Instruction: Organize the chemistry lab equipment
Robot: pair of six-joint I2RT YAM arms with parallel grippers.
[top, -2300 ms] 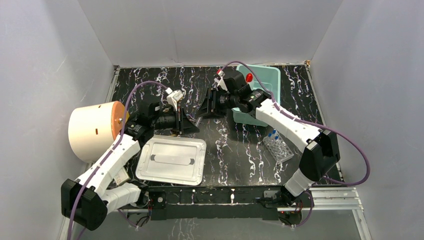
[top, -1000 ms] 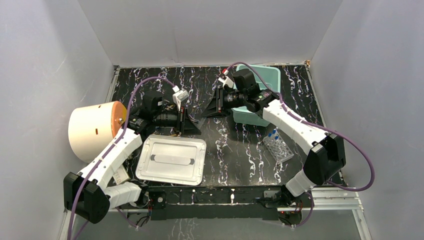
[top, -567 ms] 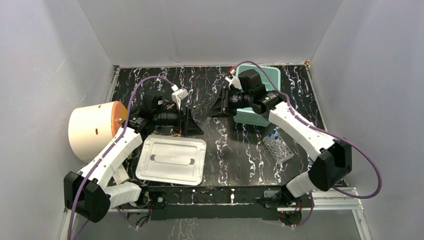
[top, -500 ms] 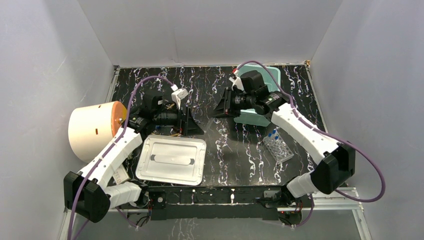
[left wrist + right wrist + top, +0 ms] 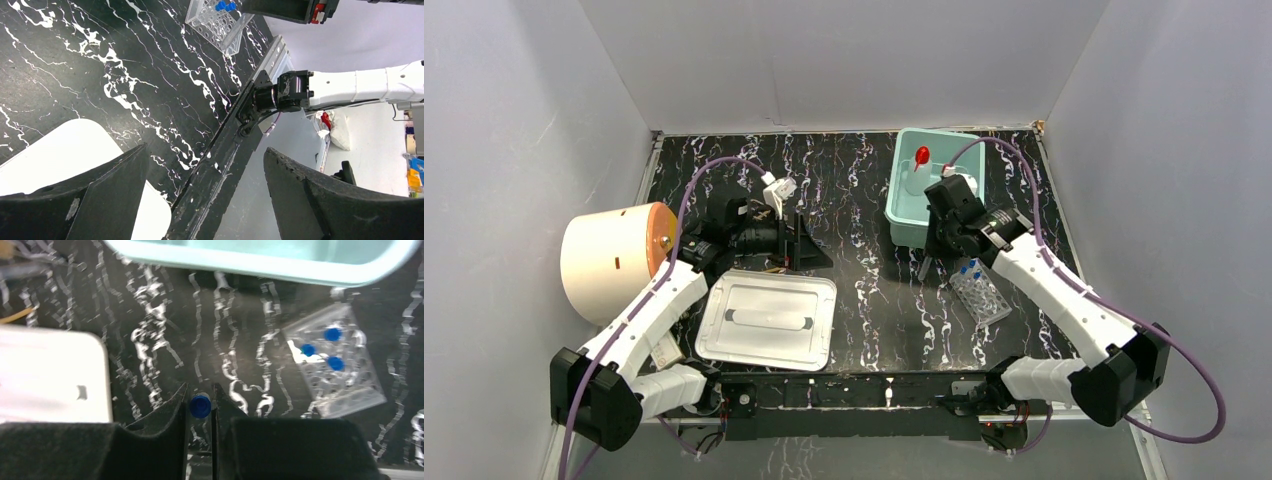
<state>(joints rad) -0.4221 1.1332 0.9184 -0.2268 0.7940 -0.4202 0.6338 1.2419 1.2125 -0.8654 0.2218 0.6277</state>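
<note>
My right gripper (image 5: 200, 388) is shut on a tiny blue-capped clear tube (image 5: 200, 406), its cap showing between the fingertips. In the top view this gripper (image 5: 931, 264) hangs over the dark table just left of the clear tube rack (image 5: 980, 294). The rack (image 5: 332, 367) holds three blue-capped tubes. A white squeeze bottle with a red cap (image 5: 922, 160) stands in the teal bin (image 5: 894, 214). My left gripper (image 5: 206, 150) is wide open and empty; it sits above the far edge of the metal tray (image 5: 769, 322). A thin amber strand (image 5: 17, 315) lies at the left edge.
A large cream cylinder with an orange face (image 5: 614, 260) lies at the left by the wall. The teal bin's rim (image 5: 250, 262) is just beyond my right gripper. A black rail (image 5: 225, 155) runs along the table's near edge. Grey walls close in three sides.
My left gripper has opened wide. The right arm has swung away from it to the right and toward the rack, now shut on the tube, uncovering the bin and bottle.
</note>
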